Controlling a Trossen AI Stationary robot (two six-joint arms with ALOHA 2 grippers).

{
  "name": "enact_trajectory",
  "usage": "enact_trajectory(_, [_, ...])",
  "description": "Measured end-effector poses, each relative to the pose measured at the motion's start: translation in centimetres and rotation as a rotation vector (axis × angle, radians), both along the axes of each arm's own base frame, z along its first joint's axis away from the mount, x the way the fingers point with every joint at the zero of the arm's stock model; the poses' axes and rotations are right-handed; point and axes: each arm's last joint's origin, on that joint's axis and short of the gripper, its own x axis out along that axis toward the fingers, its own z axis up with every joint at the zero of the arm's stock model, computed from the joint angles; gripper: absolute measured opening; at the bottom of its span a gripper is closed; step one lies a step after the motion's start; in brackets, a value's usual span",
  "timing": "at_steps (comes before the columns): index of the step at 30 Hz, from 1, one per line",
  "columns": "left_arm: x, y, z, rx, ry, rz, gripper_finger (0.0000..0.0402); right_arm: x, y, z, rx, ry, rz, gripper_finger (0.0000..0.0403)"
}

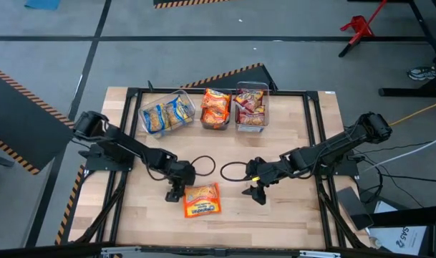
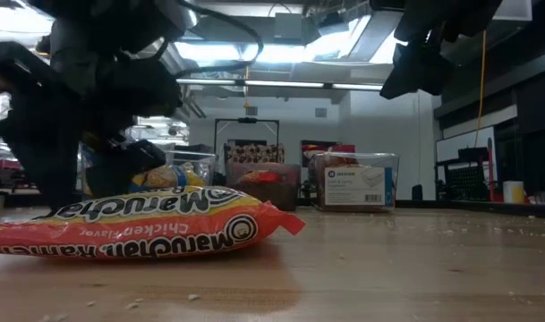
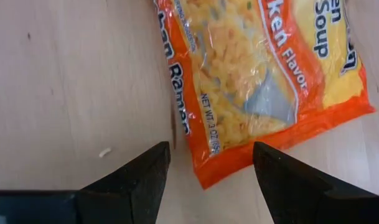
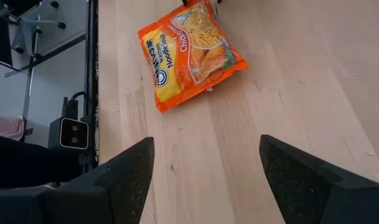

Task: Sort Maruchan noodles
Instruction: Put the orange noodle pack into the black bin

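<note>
Orange noodle packet (image 1: 202, 201) flat on bench (image 1: 289, 215) near edge, long axis left-right. Left gripper (image 1: 176, 192) jaws open at its left end, nearer; right gripper (image 1: 256, 192) open, apart.

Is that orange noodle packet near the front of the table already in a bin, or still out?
Still out. The orange chicken ramen packet lies flat on the bare wooden table, apart from the three clear bins at the back. The left hand beside it is open.

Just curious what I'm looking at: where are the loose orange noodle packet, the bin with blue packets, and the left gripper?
orange noodle packet (image 1: 202, 201), high view, its middle.
bin with blue packets (image 1: 147, 100), high view, its rim.
left gripper (image 1: 176, 193), high view, between its fingertips.
</note>
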Motion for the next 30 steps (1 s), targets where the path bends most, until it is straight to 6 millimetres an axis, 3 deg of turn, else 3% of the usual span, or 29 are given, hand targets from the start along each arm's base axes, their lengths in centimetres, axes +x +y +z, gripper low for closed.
enact_trajectory(5, [0.6, -0.4, -1.2, 0.044, 0.003, 0.044, 0.023, 0.0, 0.0, -0.1, -0.006, 0.008, -0.002, 0.0278])
enact_trajectory(20, [0.2, -2.9, -1.5, 0.207, -0.11, 0.087, 0.0222, -0.2, -0.1, -0.3, -0.022, 0.036, -0.005, 0.0278])
enact_trajectory(24, [0.1, -3.1, -2.0, 0.214, -0.086, 0.124, 0.019, -0.2, -0.1, -0.3, -0.023, 0.037, -0.003, 0.0278])
enact_trajectory(30, [0.2, -2.9, -2.1, 0.205, -0.07, 0.189, 0.0111, -0.3, -0.2, -0.4, -0.023, 0.05, 0.003, 0.0278])
